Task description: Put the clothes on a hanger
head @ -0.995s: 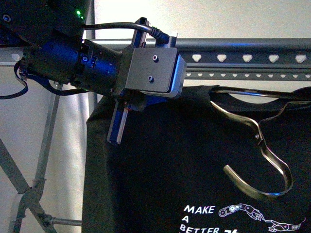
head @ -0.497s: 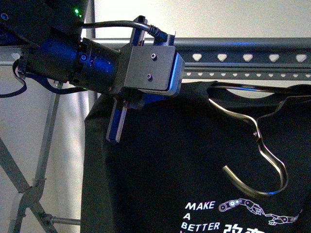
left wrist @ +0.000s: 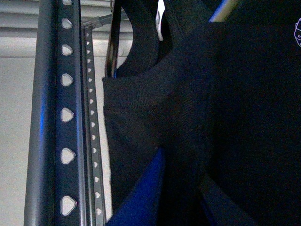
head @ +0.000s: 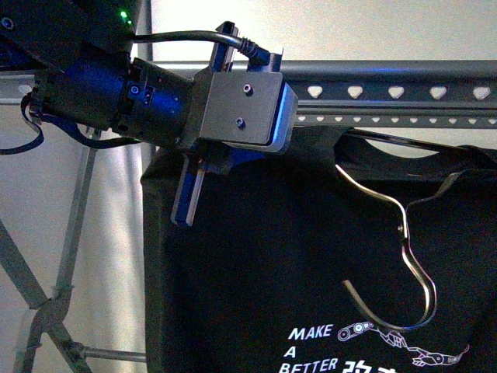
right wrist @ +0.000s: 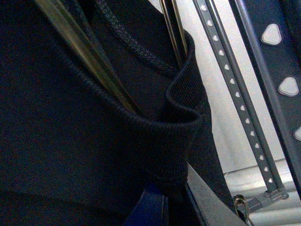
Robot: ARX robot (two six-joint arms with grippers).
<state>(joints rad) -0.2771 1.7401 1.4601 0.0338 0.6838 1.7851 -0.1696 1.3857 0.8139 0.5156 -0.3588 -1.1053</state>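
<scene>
Left claw [left wrist: 183,176]: clamped on the shoulder fabric of the black T-shirt [head: 256,264], close under the rack rail [head: 388,78].
Right claw [right wrist: 171,188]: pinching a collar fold.
T-shirt place: hanging on the near side of the rail, not over it.
Risk: the wire hanger [head: 404,233] dangles hook-down from the neckline and may snag the rail or fall; either of the 2 grips may slip.

Front view tally: one black T-shirt [head: 272,256], filling 5 o'clock. One grey rack [head: 388,74], rail across 1 o'clock; five heart-shaped holes [head: 355,92] visible along it, right of arm. One gold-coloured wire hanger [head: 404,233] at 4 o'clock. One robot arm [head: 101,93] at 10 o'clock; one green light [head: 123,15] at 11. Three printed words [head: 311,334] readable at 6 o'clock: MAKE, A, BETTER.
</scene>
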